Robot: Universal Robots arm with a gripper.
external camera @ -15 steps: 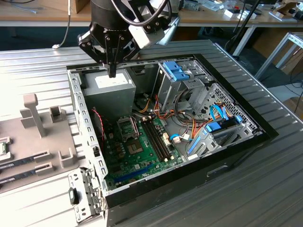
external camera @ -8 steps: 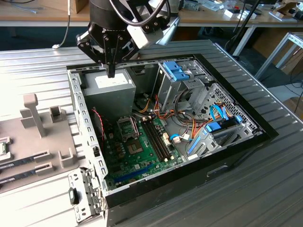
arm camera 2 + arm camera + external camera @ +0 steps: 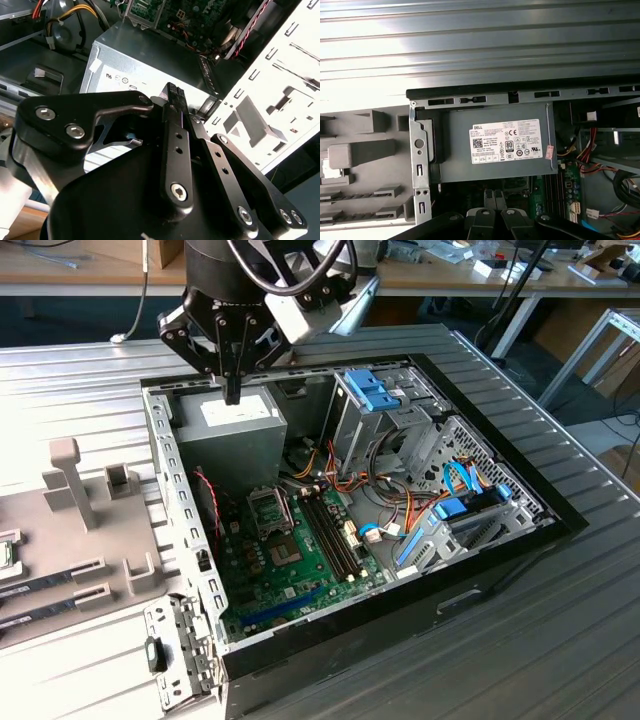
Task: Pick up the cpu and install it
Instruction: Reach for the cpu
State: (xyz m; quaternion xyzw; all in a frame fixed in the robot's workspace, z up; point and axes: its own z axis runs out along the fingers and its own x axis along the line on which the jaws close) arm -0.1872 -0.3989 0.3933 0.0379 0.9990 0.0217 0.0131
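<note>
Gripper [image 3: 232,390] above the power supply [image 3: 228,430], jaws together, empty; cpu [image 3: 6,552] apparently on the grey fixture [image 3: 70,465] on the tabletop [image 3: 80,370], well apart. Pickup not begun; grasping requires parted jaws.

Silver-grey cpu [image 3: 5,552] lies flat on grey fixture.

Arm [image 3: 250,270]: was cut off by the picture's top edge above the gripper [image 3: 232,392]. Grey fixture tray [image 3: 90,540], beside the computer case [image 3: 480,570]: ran off the exterior view's left edge. Socket [image 3: 268,508] on the motherboard [image 3: 290,570]: looked empty. Motherboard's far end: was hidden behind the power supply [image 3: 225,435].
</note>
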